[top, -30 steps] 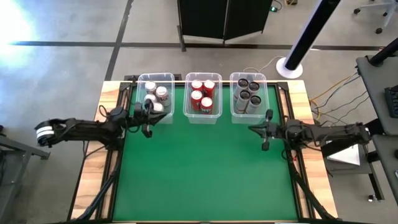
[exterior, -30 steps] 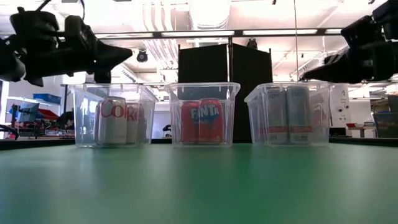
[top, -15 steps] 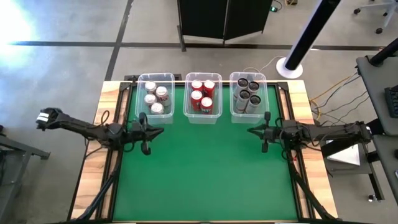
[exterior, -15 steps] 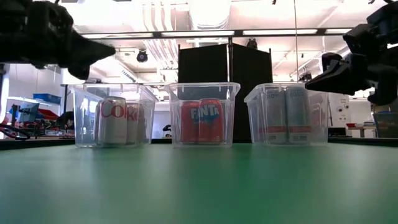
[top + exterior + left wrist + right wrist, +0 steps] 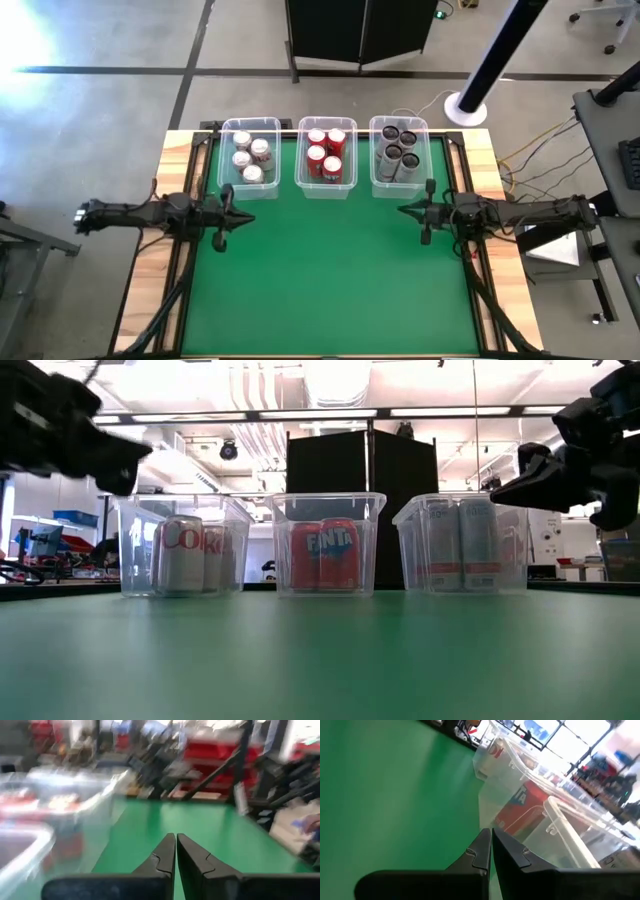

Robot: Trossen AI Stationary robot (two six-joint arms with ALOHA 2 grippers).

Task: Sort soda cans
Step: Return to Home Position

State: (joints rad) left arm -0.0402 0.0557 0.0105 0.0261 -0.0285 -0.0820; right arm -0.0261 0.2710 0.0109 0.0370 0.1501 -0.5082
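Sorting looks complete: silver cans [image 5: 250, 158] in left bin [image 5: 222, 165], red cans [image 5: 325, 155] in middle bin [image 5: 299, 160], dark cans [image 5: 398, 150] in right bin [image 5: 372, 160], far edge of worktop [image 5: 330, 280]. Empty left gripper [image 5: 240, 216], fingers pressed together, hovers before left bin. Empty right gripper [image 5: 407, 210] likewise closed, before right bin. Pull arms back level, clear of bin rims.

- silver soda cans [image 5: 250, 158], red soda cans [image 5: 325, 153] and dark soda cans [image 5: 397, 150]: metal, with glossy printed bodies.
- bins [image 5: 130, 550]: clear plastic, smooth and glossy.
- mat [image 5: 330, 270]: green, smooth, matt.
- table edge [image 5: 484, 160]: pale wood with visible grain.
- left gripper [image 5: 176, 837] and right gripper [image 5: 490, 832]: dark, smooth, matt.
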